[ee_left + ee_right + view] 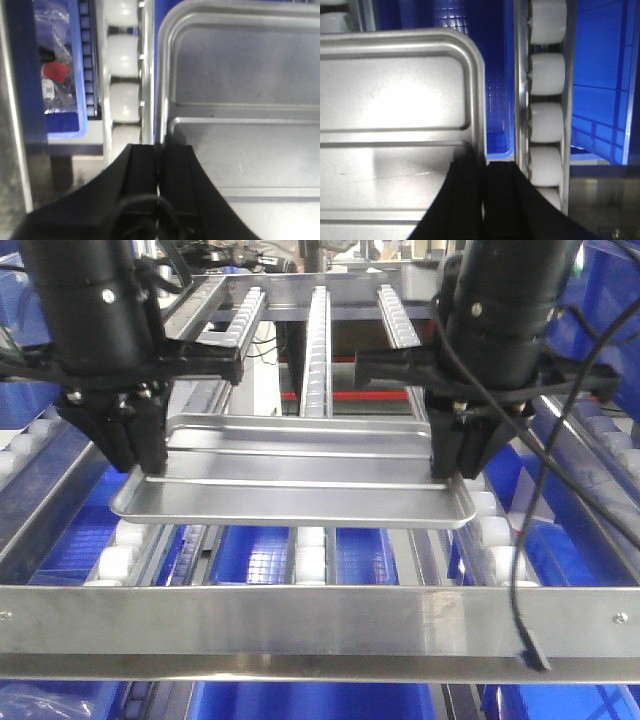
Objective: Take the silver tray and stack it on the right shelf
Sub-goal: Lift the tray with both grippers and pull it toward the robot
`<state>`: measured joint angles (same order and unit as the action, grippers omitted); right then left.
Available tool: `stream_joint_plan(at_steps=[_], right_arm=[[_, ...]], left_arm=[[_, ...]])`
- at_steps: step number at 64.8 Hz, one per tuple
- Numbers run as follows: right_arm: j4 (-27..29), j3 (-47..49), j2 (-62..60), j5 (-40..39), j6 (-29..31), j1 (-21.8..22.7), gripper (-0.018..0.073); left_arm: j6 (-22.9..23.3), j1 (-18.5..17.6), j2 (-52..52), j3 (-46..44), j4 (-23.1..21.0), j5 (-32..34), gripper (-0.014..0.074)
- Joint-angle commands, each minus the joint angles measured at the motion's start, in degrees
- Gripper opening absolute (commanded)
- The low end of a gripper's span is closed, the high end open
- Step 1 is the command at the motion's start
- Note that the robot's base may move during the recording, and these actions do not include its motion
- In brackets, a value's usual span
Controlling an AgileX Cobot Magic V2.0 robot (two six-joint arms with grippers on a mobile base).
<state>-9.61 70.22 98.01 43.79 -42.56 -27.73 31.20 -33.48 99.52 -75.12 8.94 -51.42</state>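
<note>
The silver tray (300,500) is shiny, with two long ridges across its base, and lies level just over the white rollers (310,562) of a sloping rack. My left gripper (148,465) is shut on the tray's left rim (161,100). My right gripper (452,470) is shut on its right rim (479,90). In both wrist views the black fingers (145,165) (500,185) pinch the rim, one inside the tray and one outside. The rack's front bar (320,625) shows one screw at each end. I cannot tell which rack is the right shelf.
Blue bins (255,555) sit under the rollers. More roller rails run along the left edge (30,445) and the right edge (610,445). A black cable (525,630) hangs from the right arm over the front bar. The same rack (318,330) runs back to a far bar.
</note>
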Motion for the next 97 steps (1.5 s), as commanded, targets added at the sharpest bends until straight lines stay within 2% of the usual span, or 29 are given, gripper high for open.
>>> stream_joint_plan(at_steps=[1,11,21,30,43,55,60,79,97], right_arm=[[-0.5,1.0,-4.6,-1.5,-1.7,-1.2,0.0059],[-0.7,-2.5,-6.9,-2.0,-5.3,-3.7,0.0059],[-1.1,-7.7,-11.5,-2.7,-7.5,-5.2,0.0059],[-1.7,-12.8,-16.8,-3.3,-10.6,-7.3,0.006],[-6.7,-21.6,-24.0,-3.6,-20.8,-12.3,0.0061],[-8.5,-26.2,-29.5,-1.8,-24.4,-16.4,0.0061],[-9.5,-26.7,-30.8,0.6,-25.8,-17.8,0.0061],[-10.7,-26.7,-31.9,4.0,-26.3,-21.6,0.0061],[-10.7,-26.7,-31.8,4.2,-26.3,-21.8,0.0061]], left_arm=[[-0.5,-1.2,-4.0,-1.7,-0.8,-0.1,-0.0091],[0.0,-3.3,-6.2,-0.6,-1.6,-1.1,-0.0091],[5.1,-6.5,-11.0,6.5,-1.2,2.2,-0.0091],[8.1,-9.8,-15.9,12.8,0.3,2.5,-0.0091],[19.8,-16.4,-22.5,19.8,7.2,1.9,-0.0091],[27.9,-22.9,-27.6,26.2,9.7,1.5,-0.0091],[30.0,-24.4,-28.4,28.1,9.7,0.9,-0.0091],[31.1,-25.4,-28.7,30.0,9.7,-0.1,-0.0091],[30.8,-25.4,-28.7,29.7,9.7,-0.8,-0.0091]])
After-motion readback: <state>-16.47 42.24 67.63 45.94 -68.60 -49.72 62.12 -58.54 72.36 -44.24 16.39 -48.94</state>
